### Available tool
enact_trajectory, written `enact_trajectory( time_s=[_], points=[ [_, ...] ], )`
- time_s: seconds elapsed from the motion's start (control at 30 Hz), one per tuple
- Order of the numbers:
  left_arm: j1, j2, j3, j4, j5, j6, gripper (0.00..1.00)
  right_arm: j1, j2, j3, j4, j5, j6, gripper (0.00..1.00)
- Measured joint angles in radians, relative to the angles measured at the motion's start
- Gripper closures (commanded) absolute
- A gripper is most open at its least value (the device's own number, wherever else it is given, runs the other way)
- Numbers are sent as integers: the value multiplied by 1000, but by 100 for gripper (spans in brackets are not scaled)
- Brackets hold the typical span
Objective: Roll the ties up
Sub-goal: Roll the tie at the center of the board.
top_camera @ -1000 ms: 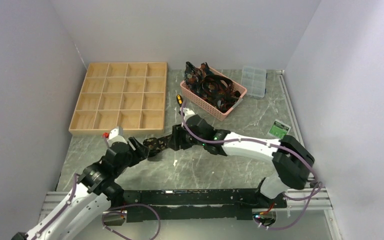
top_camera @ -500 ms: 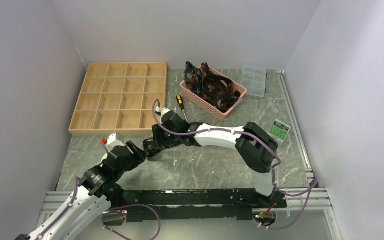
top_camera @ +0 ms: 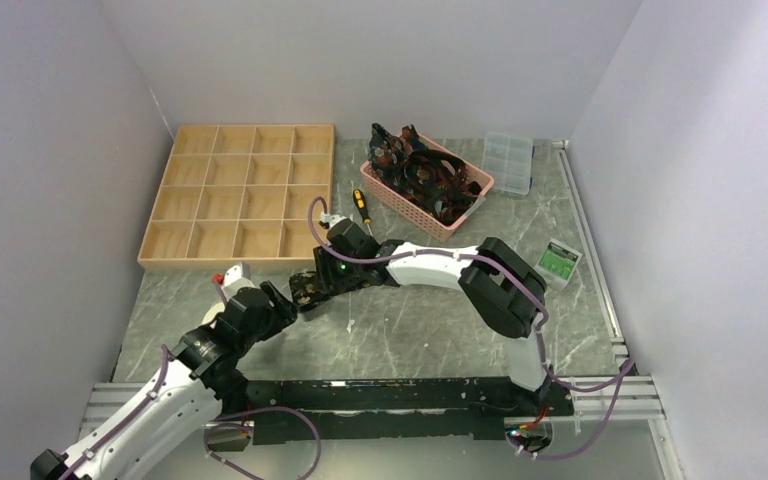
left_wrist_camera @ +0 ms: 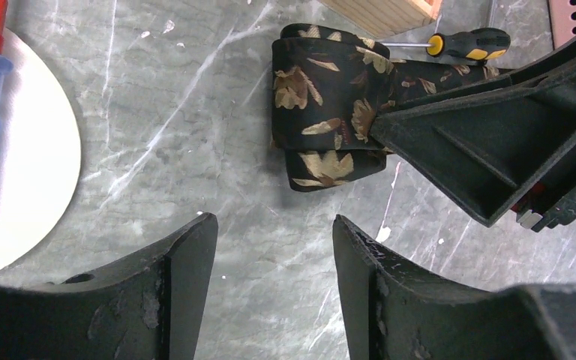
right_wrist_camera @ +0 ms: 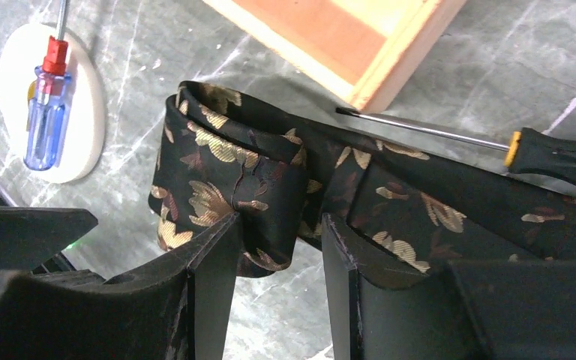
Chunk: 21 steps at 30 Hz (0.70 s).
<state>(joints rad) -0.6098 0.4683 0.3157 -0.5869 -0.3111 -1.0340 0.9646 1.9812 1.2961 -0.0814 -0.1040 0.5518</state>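
Right arm has swung left over the last second. Its elbow is now folded in over the right part of the table, and the right gripper (right_wrist_camera: 279, 221) has pulled across to just off the near right corner of the wooden tray (top_camera: 230, 262). Left arm has barely shifted.

Tie (left_wrist_camera: 322, 97) lies on the grey marbled table (left_wrist_camera: 195, 112) between the two grippers. It's black with a tan-gold leaf print. The near end is folded over on itself into a short flat loop. The rest runs off under the right gripper, alongside the black-and-yellow screwdriver (right_wrist_camera: 555, 161), whose tip sits near the tray corner.

Right gripper: jaws partly apart, tips down on the fold, a strip of fabric between them. Can't tell whether it pinches the cloth or just presses on it.

Left gripper (left_wrist_camera: 274, 225): released, jaws apart, only bare table between them. Tips are just short of the fold, not touching.

White disc (left_wrist_camera: 30, 172) sits to the left of the fold, with a red-and-blue screwdriver (right_wrist_camera: 45, 112) lying on it.

More ties (top_camera: 425, 175) are piled in the pink basket (top_camera: 410, 210) at the back, well apart from this one.
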Motion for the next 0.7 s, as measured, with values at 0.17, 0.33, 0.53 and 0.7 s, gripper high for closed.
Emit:
enact_trajectory(
  time_s=[0.17, 0.33, 0.53, 0.7],
  points=[
    [11, 58, -2, 48, 3, 6, 30, -16, 0, -19, 4, 2, 2, 53],
    [60, 134, -2, 128, 40, 35, 21, -27, 0, -46, 25, 2, 10, 54],
    [145, 235, -2, 254, 158, 78, 35, -35, 0, -65, 48, -3, 21, 54],
    [171, 305, -3, 367, 301, 143, 77, -42, 0, -77, 66, -13, 32, 52]
  ],
)
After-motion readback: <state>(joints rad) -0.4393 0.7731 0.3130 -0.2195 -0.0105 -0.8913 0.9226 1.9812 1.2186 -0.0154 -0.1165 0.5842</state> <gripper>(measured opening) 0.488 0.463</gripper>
